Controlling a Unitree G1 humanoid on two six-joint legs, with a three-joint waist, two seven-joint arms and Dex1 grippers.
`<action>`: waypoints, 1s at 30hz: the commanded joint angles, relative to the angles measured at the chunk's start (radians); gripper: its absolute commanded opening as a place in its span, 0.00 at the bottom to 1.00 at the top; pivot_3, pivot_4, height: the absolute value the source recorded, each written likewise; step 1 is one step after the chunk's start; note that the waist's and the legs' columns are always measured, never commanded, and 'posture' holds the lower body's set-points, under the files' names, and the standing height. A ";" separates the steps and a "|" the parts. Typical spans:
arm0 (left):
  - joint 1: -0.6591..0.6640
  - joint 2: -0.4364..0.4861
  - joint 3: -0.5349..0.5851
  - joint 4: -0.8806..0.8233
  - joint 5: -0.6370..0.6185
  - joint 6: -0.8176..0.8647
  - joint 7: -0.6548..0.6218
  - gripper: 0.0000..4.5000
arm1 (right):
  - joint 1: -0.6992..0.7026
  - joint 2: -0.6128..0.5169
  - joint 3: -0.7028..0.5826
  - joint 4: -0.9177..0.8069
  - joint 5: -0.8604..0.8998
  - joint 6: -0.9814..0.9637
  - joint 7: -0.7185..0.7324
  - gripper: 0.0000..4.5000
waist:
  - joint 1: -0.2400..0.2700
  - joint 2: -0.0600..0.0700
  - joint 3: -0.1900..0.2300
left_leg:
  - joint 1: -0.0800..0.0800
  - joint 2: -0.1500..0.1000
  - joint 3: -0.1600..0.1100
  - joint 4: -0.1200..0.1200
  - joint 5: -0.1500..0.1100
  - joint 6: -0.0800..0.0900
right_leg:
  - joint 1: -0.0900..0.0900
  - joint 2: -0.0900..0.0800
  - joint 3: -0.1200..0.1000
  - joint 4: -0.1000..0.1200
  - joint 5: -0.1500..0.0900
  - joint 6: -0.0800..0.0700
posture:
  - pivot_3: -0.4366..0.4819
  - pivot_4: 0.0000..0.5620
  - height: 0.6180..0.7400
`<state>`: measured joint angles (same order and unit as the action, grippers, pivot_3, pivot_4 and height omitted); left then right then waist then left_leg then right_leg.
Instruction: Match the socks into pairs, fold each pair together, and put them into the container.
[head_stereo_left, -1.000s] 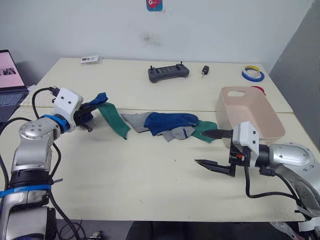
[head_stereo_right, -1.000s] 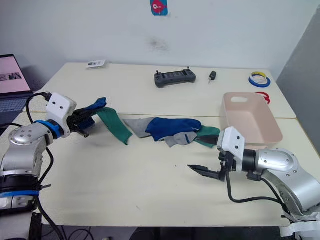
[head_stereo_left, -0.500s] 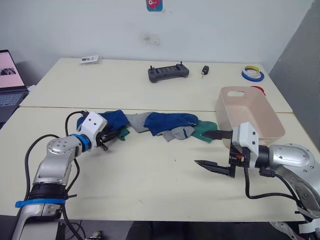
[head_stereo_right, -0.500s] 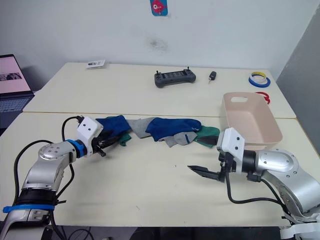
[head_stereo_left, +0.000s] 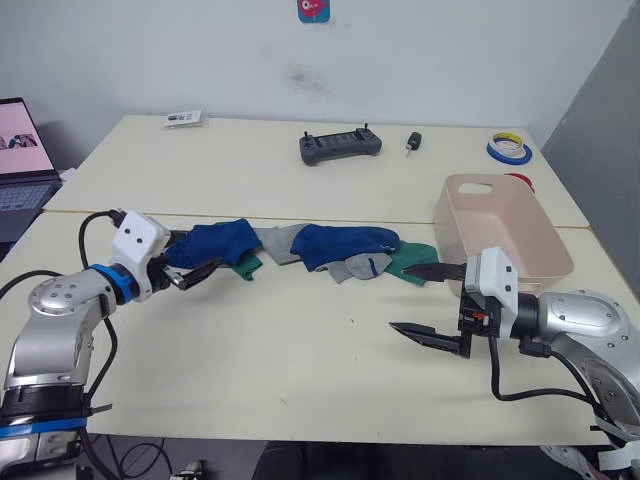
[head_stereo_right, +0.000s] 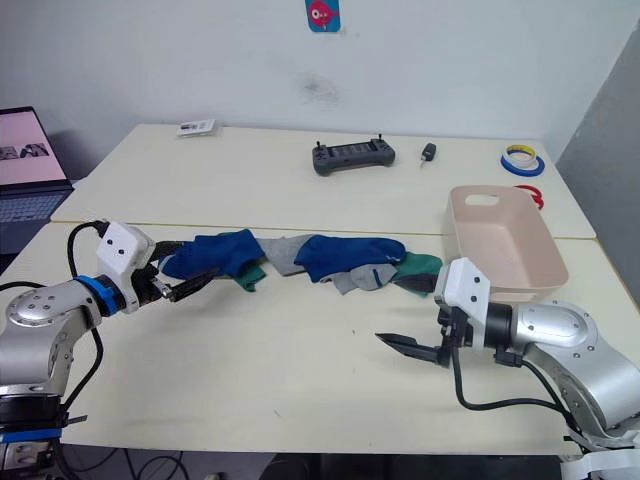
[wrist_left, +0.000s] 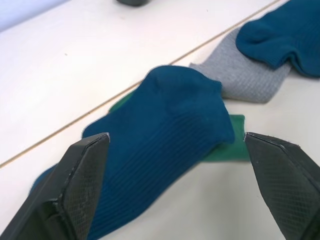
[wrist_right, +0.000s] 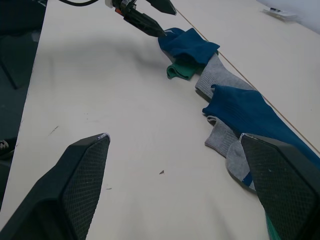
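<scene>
- The large cream-coloured rectangular tabletop (head_stereo_left: 300, 340) carries all items; a seam line runs across it just behind the socks.
- The pale pink-beige rectangular plastic tub (head_stereo_left: 500, 232) with rounded corners stands on the table at my right, a cut-out handle slot in its far end. No sock is visible inside it.
- My right gripper (head_stereo_left: 425, 298) hangs low over the table just in front of the tub's near corner. Its two black fingers are spread wide apart and hold nothing.
- My left gripper (head_stereo_left: 192, 270) sits at the left end of the sock row. Its fingers are parted and grip nothing; in the left wrist view the blue sock lies beyond and between the fingertips (wrist_left: 82, 165).
- The socks lie in one loose row from my left gripper towards the tub, overlapping one another:
  - A royal blue soft ankle sock (head_stereo_left: 218, 243) is at the left end, lying on top of a teal-green sock (head_stereo_left: 246, 265) whose edge shows from beneath it.
  - A light grey sock (head_stereo_left: 276, 242) is next, touching the blue one.
  - A second royal blue sock (head_stereo_left: 345, 243) lies across the middle of the row.
  - A second light grey sock with a small blue mark (head_stereo_left: 358, 268) lies partly under that blue sock, on its near side.
  - A second teal-green sock (head_stereo_left: 413, 261) is at the right end, nearest the tub.
- No pair is matched or folded.
- A dark grey handheld controller (head_stereo_left: 340, 146) rests near the table's far edge, well apart from the socks.
</scene>
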<state>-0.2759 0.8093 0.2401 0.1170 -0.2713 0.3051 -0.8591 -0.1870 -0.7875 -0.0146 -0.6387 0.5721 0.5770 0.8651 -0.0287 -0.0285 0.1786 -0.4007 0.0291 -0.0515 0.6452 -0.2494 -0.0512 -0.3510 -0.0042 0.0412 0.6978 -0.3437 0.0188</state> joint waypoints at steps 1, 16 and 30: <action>-0.048 0.020 -0.026 0.033 0.009 -0.036 -0.040 1.00 | -0.019 0.004 -0.009 -0.016 0.002 -0.016 -0.003 1.00 | 0.000 0.000 0.000 | 0.000 0.000 0.000 0.000 0.000 0.000 | 0.000 0.000 0.000 0.000 0.000 0.000 | 0.48 0.27 1.00; -0.226 -0.051 -0.198 0.260 0.199 -0.285 0.003 1.00 | -0.017 0.005 -0.008 -0.022 -0.002 -0.021 -0.003 1.00 | 0.000 0.000 0.000 | 0.000 0.000 0.001 0.000 0.000 0.000 | -0.001 0.001 0.000 0.000 0.000 0.000 | 0.48 0.27 1.00; -0.247 -0.067 -0.184 0.321 0.201 -0.294 0.022 0.29 | -0.018 0.010 -0.002 -0.019 -0.005 -0.022 -0.006 1.00 | 0.000 0.000 0.000 | 0.000 0.000 0.000 0.000 0.000 0.000 | 0.000 0.001 -0.001 0.000 0.000 0.000 | 0.48 0.27 1.00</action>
<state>-0.5067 0.7394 0.0330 0.4431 -0.0573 0.0317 -0.8420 -0.1987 -0.7790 -0.0078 -0.6330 0.5700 0.5746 0.8645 -0.0286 -0.0285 0.1787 -0.4010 0.0289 -0.0514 0.6453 -0.2494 -0.0512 -0.3515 -0.0035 0.0405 0.6981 -0.3436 0.0188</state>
